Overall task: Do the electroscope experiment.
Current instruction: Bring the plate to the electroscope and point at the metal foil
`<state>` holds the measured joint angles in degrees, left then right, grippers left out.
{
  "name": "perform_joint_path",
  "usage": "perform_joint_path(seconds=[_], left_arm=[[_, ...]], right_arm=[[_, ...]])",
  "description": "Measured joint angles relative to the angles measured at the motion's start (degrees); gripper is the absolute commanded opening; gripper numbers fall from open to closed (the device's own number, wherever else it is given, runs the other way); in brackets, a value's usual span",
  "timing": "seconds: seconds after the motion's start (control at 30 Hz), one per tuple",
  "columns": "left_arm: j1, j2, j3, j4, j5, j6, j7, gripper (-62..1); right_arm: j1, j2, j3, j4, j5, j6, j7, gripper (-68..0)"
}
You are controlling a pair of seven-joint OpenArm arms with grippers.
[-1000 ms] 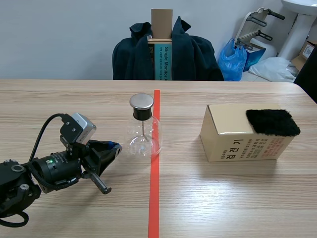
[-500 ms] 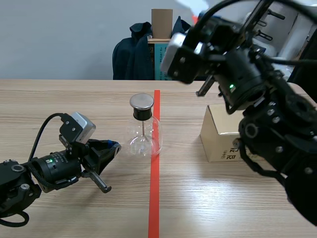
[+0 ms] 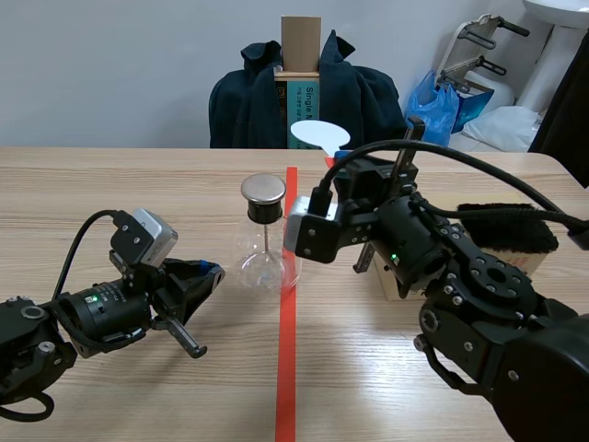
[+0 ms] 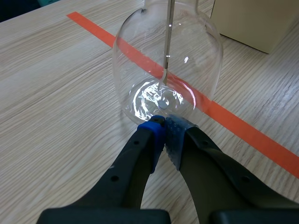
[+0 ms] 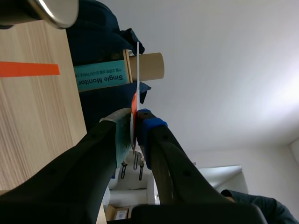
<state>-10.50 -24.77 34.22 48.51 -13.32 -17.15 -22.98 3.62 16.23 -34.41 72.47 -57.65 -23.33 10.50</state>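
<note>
I see the electroscope (image 3: 265, 241), a clear round glass flask with a metal cap and inner rod, upright on the tabletop (image 3: 138, 184). The white disc (image 3: 320, 135) is raised, pinched in my right hand (image 5: 135, 117).

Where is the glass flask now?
In the scene view, the glass flask stands left of centre, at the tape line, ahead of the left hand.

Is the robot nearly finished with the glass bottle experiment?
Done: the right claw grips the white paddle. In hand: the paddle is held up near the metal cap of the glass electroscope, not touching it; the left claw sits shut at the flask's base. Left: bringing the paddle to the cap. Whether the black fur was used, I cannot tell.
</note>
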Motion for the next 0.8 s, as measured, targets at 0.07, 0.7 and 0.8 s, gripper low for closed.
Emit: perform_joint_path(seconds=[0.07,0.7,0.8], left_arm=[[0.0,0.0,0.0,0.0,0.0,0.0,0.0,-57.7],[0.0,0.0,0.0,0.0,0.0,0.0,0.0,-57.7],[0.0,0.0,0.0,0.0,0.0,0.0,0.1,-57.7]], right_arm=[[0.0,0.0,0.0,-1.0,0.0,-0.2,0.2,-66.9],[-1.1,0.0,0.1,-2.2,-2.6,-5.0,7.8,-66.9],[-2.4,0.0,0.0,-2.2,-3.3,-6.1,10.6,-66.9]])
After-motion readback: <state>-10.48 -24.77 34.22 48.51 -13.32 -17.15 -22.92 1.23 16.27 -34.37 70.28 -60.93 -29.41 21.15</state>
